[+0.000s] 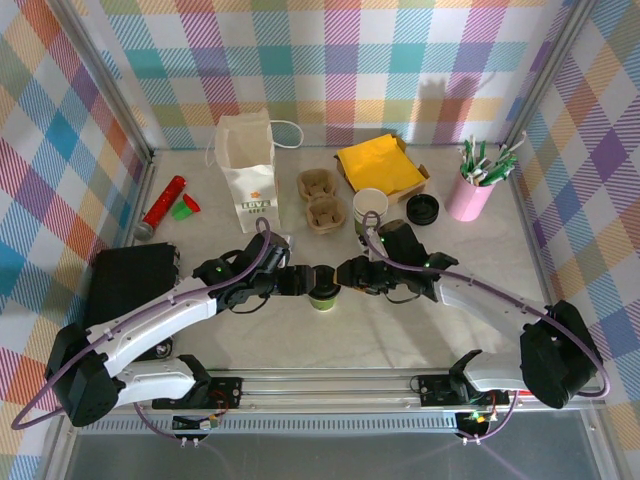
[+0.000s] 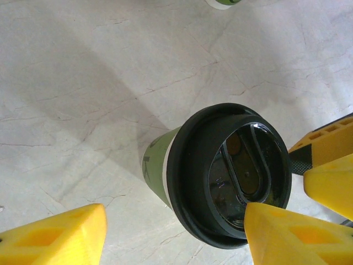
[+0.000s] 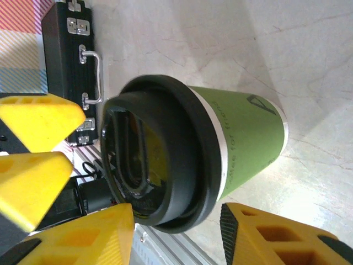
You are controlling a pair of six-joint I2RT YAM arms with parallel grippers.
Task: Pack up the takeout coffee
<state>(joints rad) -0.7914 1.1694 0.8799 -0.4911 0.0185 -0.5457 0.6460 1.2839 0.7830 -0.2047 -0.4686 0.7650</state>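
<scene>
From above, the takeout coffee (image 1: 322,298) is partly covered where the left tool (image 1: 308,283) and right tool (image 1: 343,277) meet, and its black lid and green foot peek out. The white bag (image 1: 247,165) has print on it. In the right wrist view the black case (image 3: 63,66) runs off the top edge. In the left wrist view a second cup (image 2: 223,3) is clipped there too.

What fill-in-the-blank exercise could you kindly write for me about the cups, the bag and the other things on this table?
1. The takeout coffee wears a round ___ lid.
2. In the top view, the white paper bag stands to the ___ of the cardboard cup carrier.
3. In that view, the loose black lid lies to the ___ of the lidless cup.
4. The holder full of green-and-white sticks is ___.

Missing words: black; left; right; pink.
</scene>
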